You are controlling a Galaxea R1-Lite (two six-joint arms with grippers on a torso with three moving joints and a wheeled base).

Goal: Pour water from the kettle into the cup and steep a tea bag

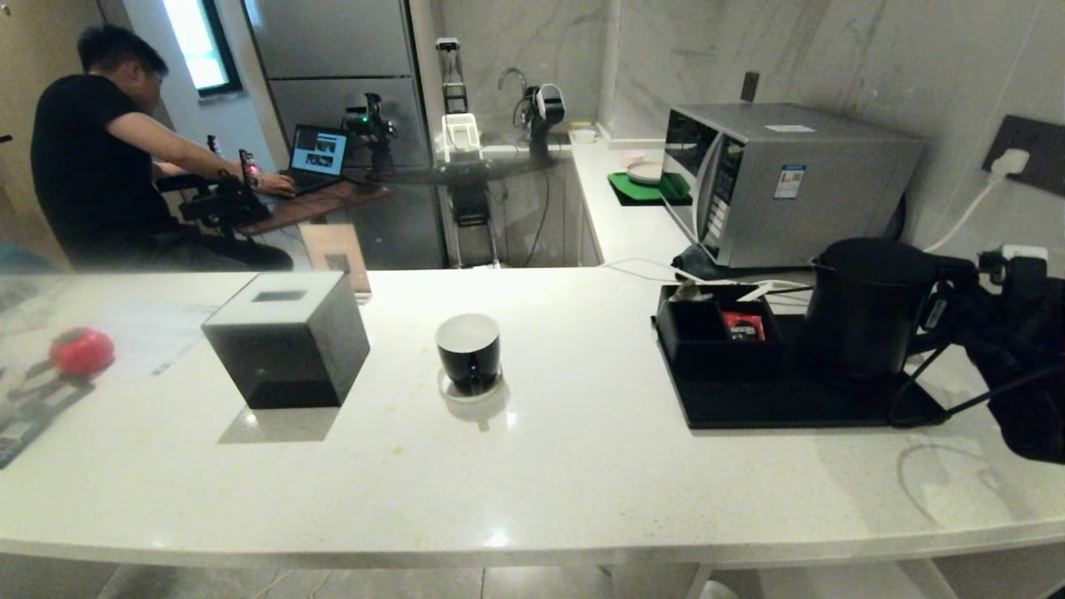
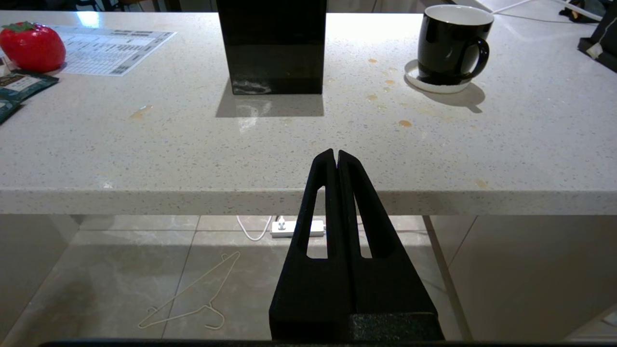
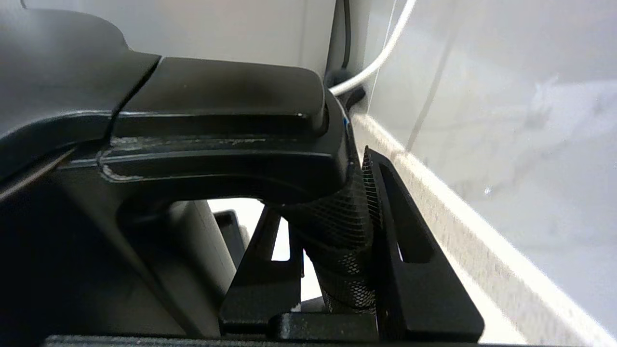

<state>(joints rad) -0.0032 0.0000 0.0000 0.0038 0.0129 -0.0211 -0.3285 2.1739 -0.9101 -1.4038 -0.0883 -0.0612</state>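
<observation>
Kettle (image 1: 865,312), matte black and much taller than the cup, stands on the right part of a flat black tray (image 1: 749,403) on the white desk (image 1: 532,474), its handle turned toward the right edge of the head view. The right gripper (image 3: 337,250) is at that handle (image 3: 217,120): in the right wrist view its fingers (image 3: 409,270) pinch the handle from both sides, one finger on each side of it. On the same tray, just left of the kettle, sits a low black organizer (image 1: 715,329) with a red sachet (image 1: 743,326) in one of its compartments. The cup (image 1: 468,352), glossy black with a white inside, rests on its small white saucer (image 1: 474,399) near the middle of the desk, well apart from the tray. Further left stands a square glossy black box (image 1: 287,341) with a slot in its top, and at the far left edge lies a red tomato-shaped object (image 1: 81,351). The left gripper (image 2: 336,156) hangs above and in front of the desk edge, its fingers pressed together with nothing between them. Behind the tray a silver microwave (image 1: 782,179) sits against the marble wall, and a person (image 1: 100,150) in a black shirt is seated at a laptop (image 1: 316,158) in the background.
</observation>
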